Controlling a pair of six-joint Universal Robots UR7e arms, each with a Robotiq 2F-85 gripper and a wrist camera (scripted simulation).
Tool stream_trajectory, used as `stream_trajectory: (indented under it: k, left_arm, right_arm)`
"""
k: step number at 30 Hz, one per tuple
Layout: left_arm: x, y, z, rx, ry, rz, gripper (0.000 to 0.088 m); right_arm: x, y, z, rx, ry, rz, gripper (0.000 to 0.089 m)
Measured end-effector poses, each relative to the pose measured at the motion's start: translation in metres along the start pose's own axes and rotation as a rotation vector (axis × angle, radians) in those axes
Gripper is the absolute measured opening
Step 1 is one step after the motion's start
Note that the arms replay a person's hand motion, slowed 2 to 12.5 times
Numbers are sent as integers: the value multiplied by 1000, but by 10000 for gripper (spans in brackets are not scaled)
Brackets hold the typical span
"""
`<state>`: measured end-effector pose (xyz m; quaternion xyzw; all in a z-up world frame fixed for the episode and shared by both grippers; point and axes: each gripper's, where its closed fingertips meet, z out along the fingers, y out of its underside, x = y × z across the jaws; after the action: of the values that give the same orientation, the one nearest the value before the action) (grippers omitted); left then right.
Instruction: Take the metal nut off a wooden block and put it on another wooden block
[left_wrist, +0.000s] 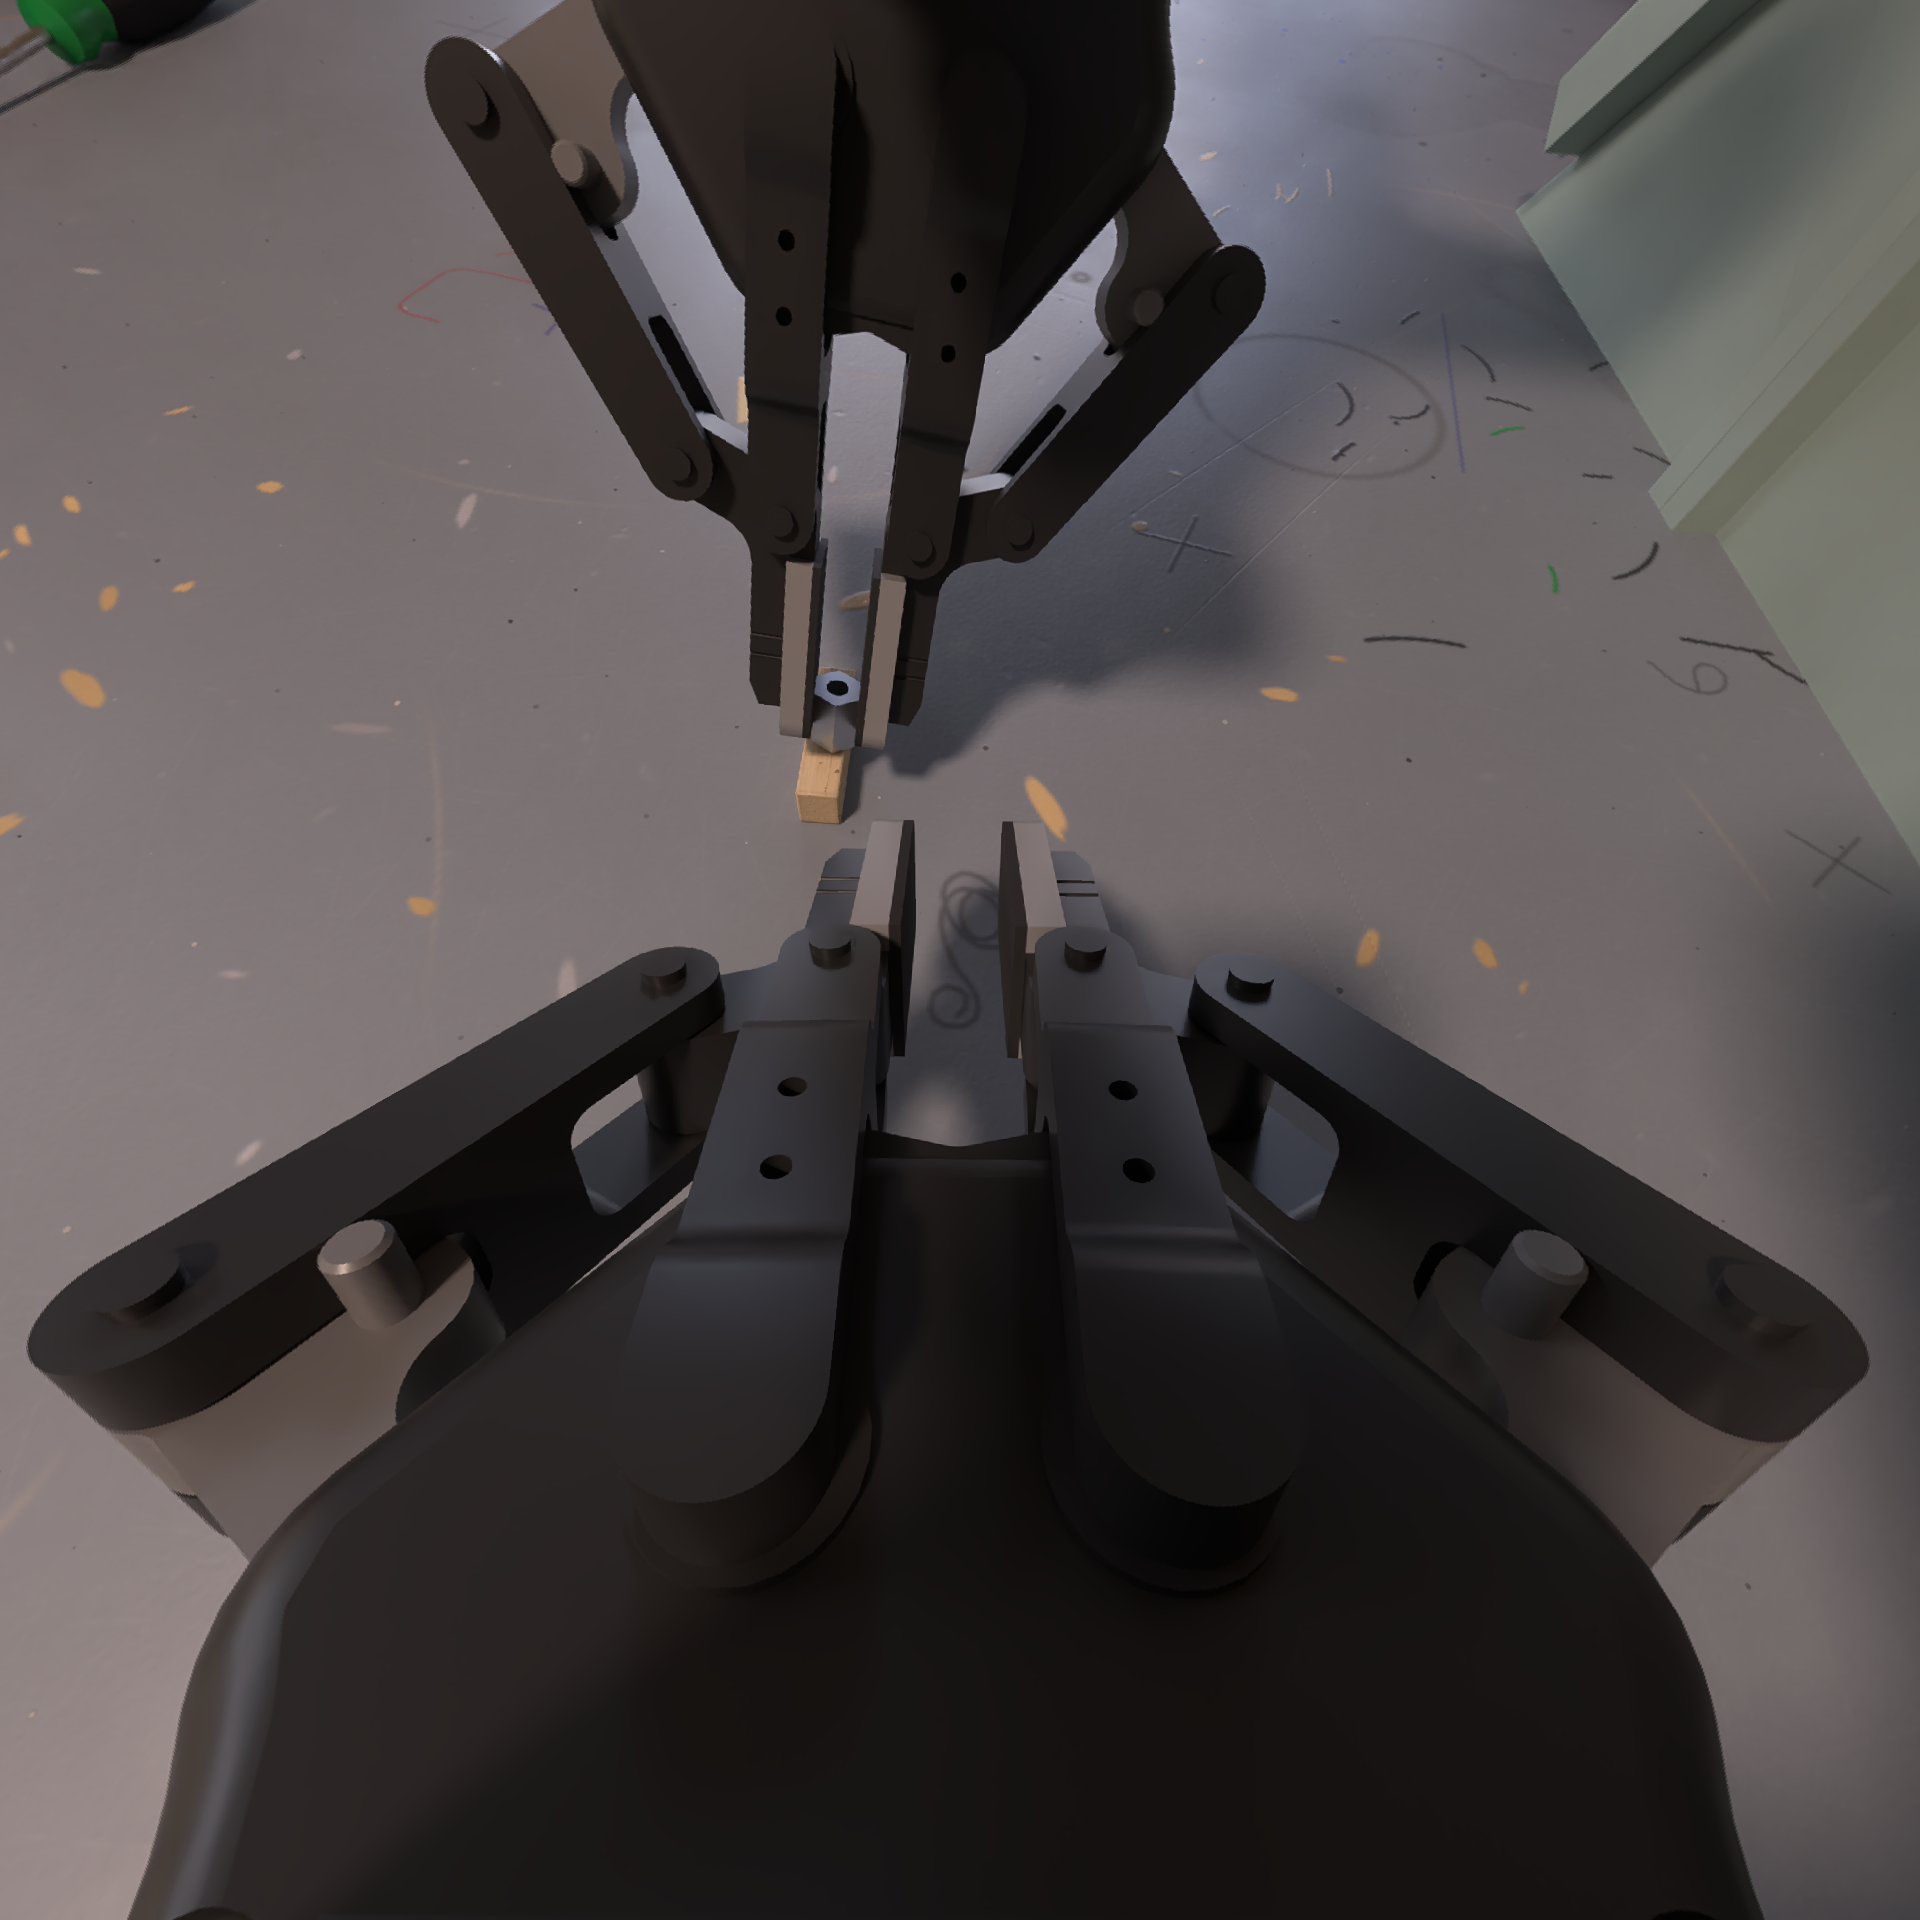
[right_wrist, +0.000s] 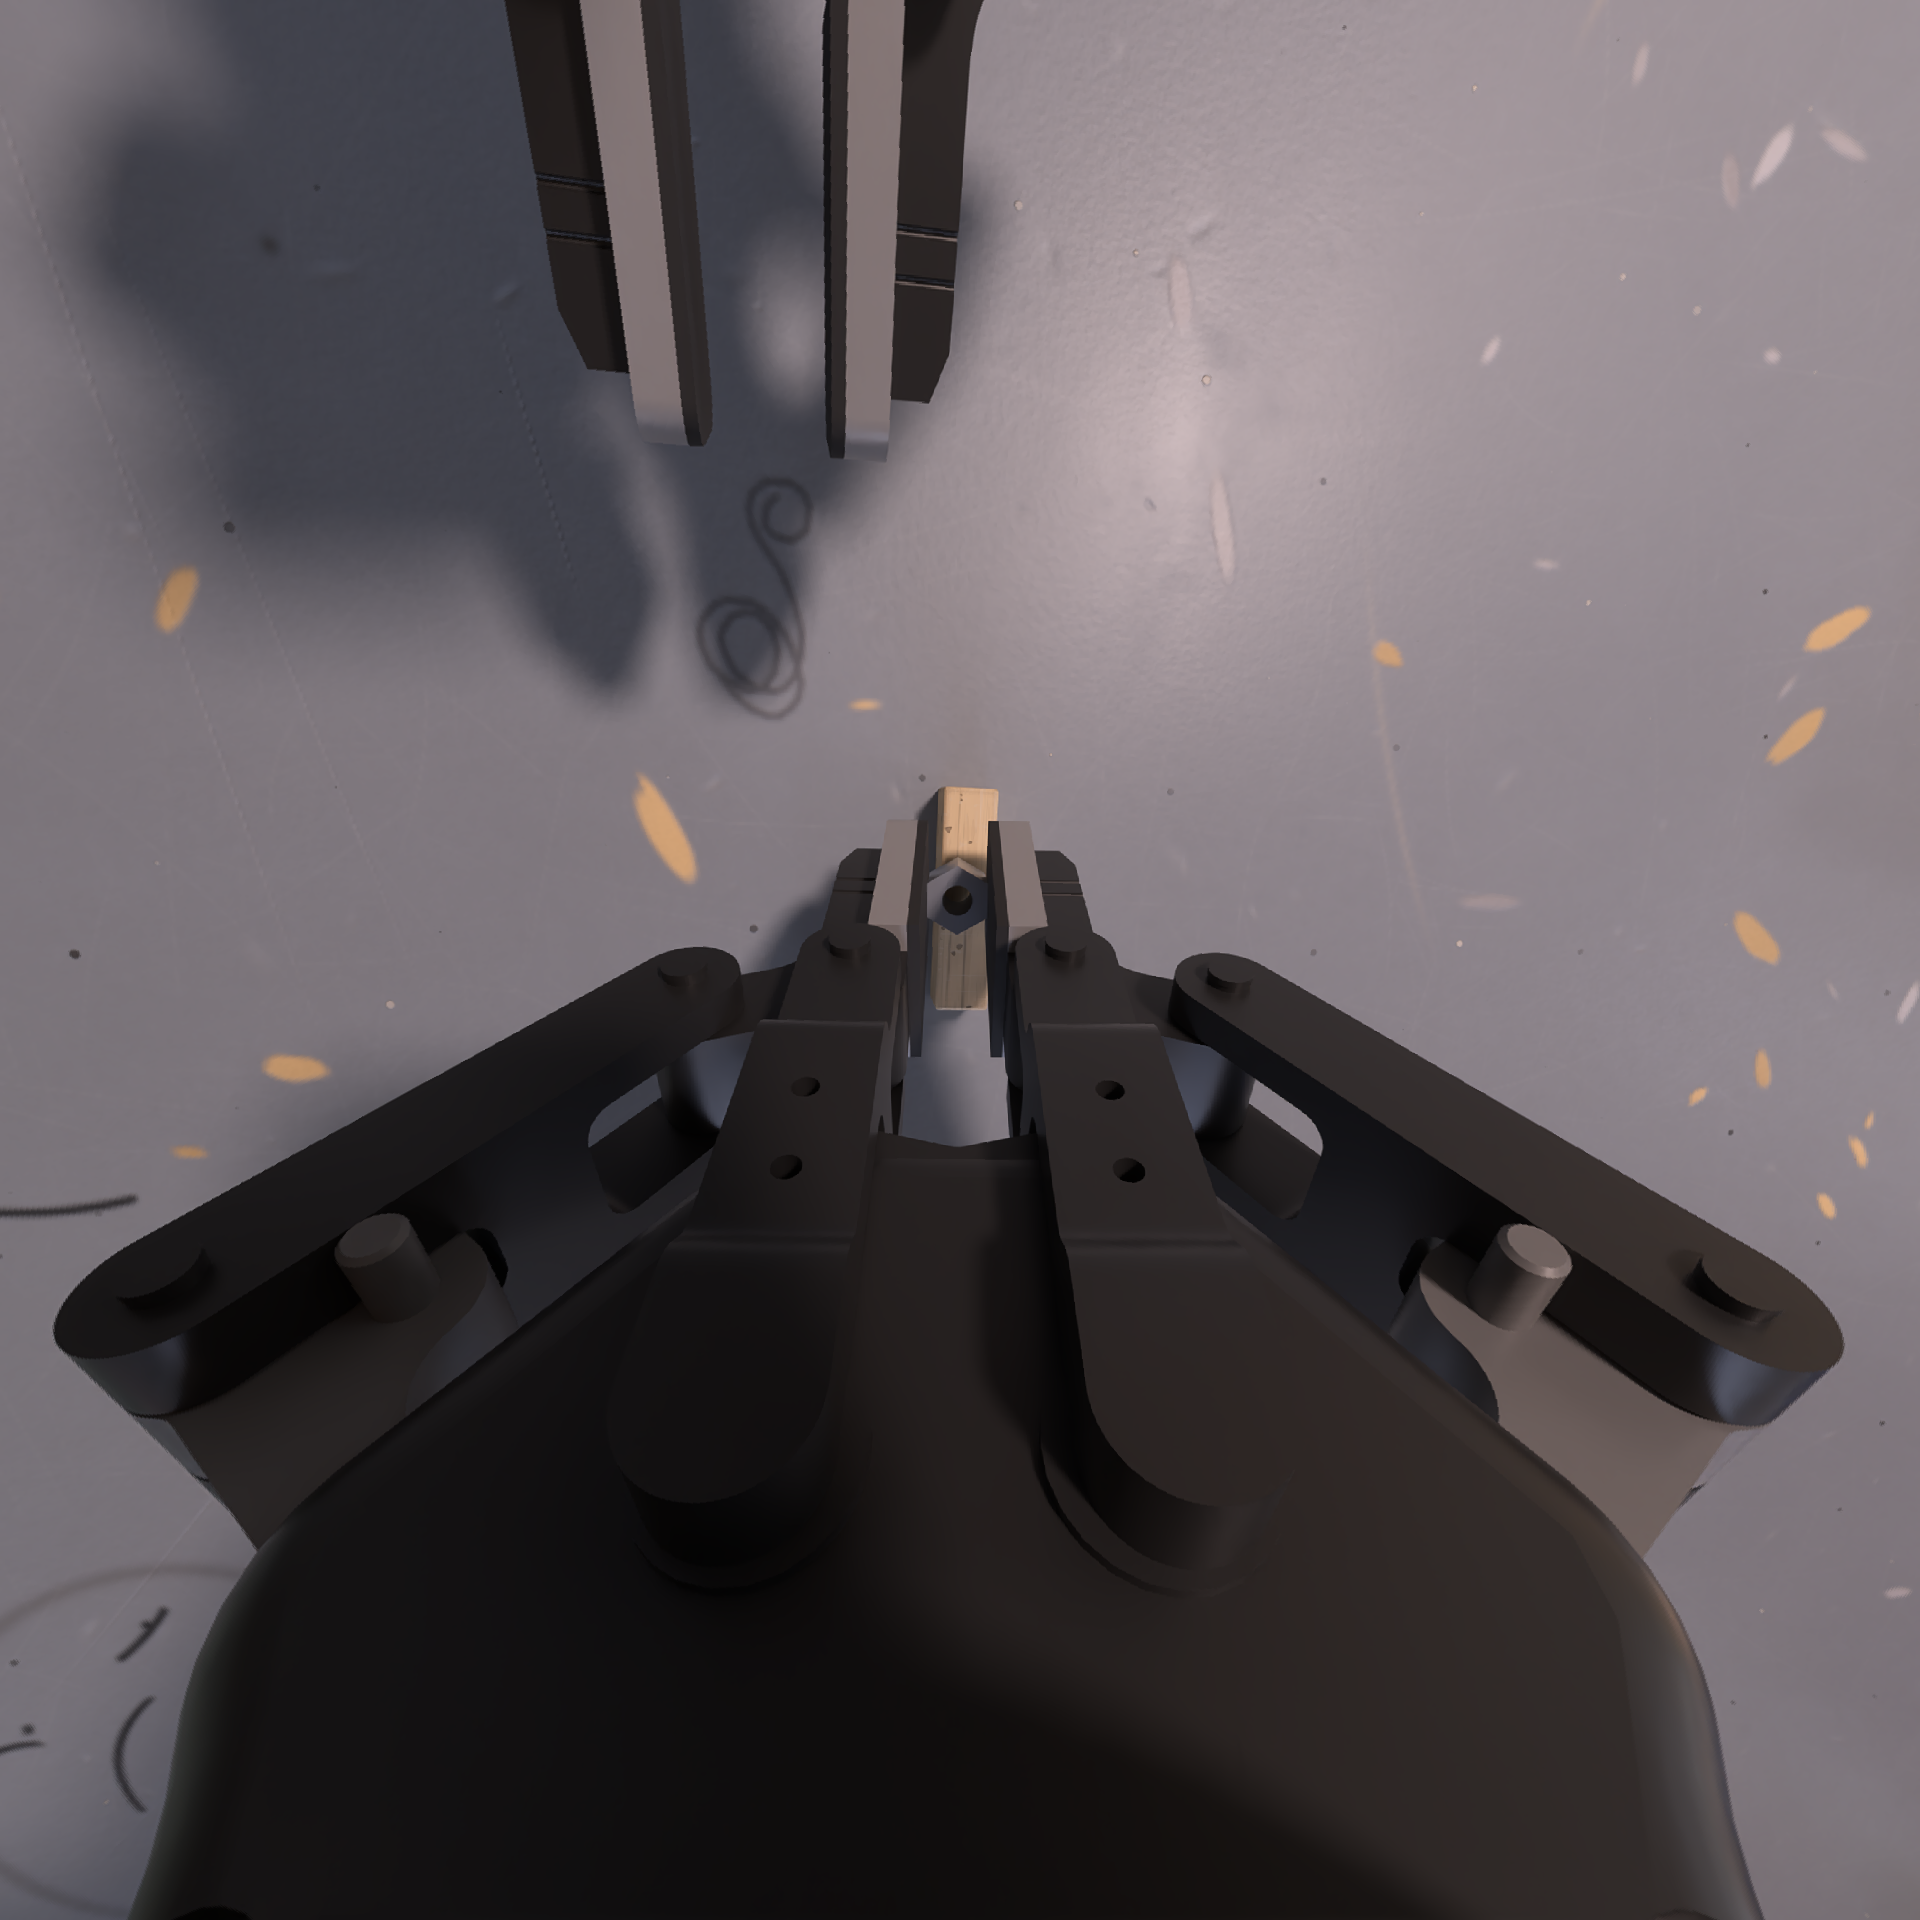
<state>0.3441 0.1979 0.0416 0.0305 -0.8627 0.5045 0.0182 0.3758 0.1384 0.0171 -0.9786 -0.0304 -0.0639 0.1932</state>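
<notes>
A small steel hex nut (right_wrist: 951, 902) sits between the pads of my right gripper (right_wrist: 954, 883), which is shut on it. The nut is on or just above a short wooden block (right_wrist: 958, 977) lying on the grey table; I cannot tell if they touch. The left wrist view shows the same from the front: the right gripper (left_wrist: 836, 727), the nut (left_wrist: 836, 691) and the block (left_wrist: 821, 795). My left gripper (left_wrist: 958, 883) hovers just in front of that block, empty, its jaws a narrow gap apart. It also shows in the right wrist view (right_wrist: 764, 436). A sliver of a second wooden block (left_wrist: 742, 400) shows behind the right gripper.
A pale green cabinet (left_wrist: 1766, 260) stands along the right side. A green-capped object (left_wrist: 73, 26) lies at the far left corner. The grey tabletop (left_wrist: 312, 623) bears pencil scribbles and scattered wood chips.
</notes>
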Motion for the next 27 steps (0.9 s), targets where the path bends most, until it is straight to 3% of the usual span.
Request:
stream_trajectory:
  k: [27]
  left_arm:
    - [0,1,0,-3,4,-4,149]
  right_arm:
    - [1,0,0,-10,10,11,100]
